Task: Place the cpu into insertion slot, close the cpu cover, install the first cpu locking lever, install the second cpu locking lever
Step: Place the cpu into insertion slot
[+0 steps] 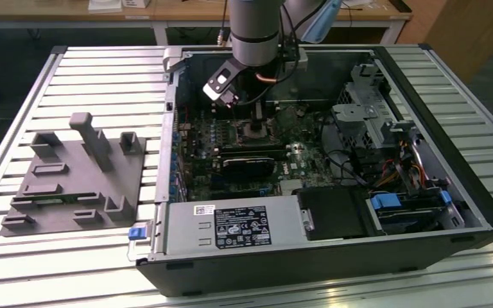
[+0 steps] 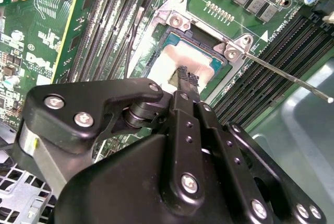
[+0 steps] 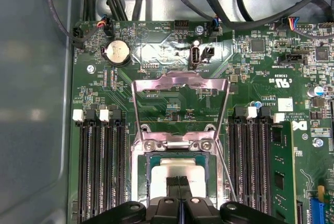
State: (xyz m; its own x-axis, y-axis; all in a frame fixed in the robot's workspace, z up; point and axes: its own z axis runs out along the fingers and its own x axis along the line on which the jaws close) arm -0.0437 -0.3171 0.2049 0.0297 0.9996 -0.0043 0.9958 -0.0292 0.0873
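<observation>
Black gripper body sits closest to lens, fingertips pressed together w/ nothing btwn them, tips at or just above the cpu; contact unclear. Cpu lies directly under tips, seated in the insertion slot. Prob. light, stiff, slick metal top, fragile underside: best held by edges. Beyond tips, cpu cover stands flipped open; thin lever rod juts to one side.

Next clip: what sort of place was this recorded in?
Probably a robotics lab or workshop: an opened computer case lies on a slatted metal table, a grey parts fixture sits beside it, and wooden workbenches stand behind.
</observation>
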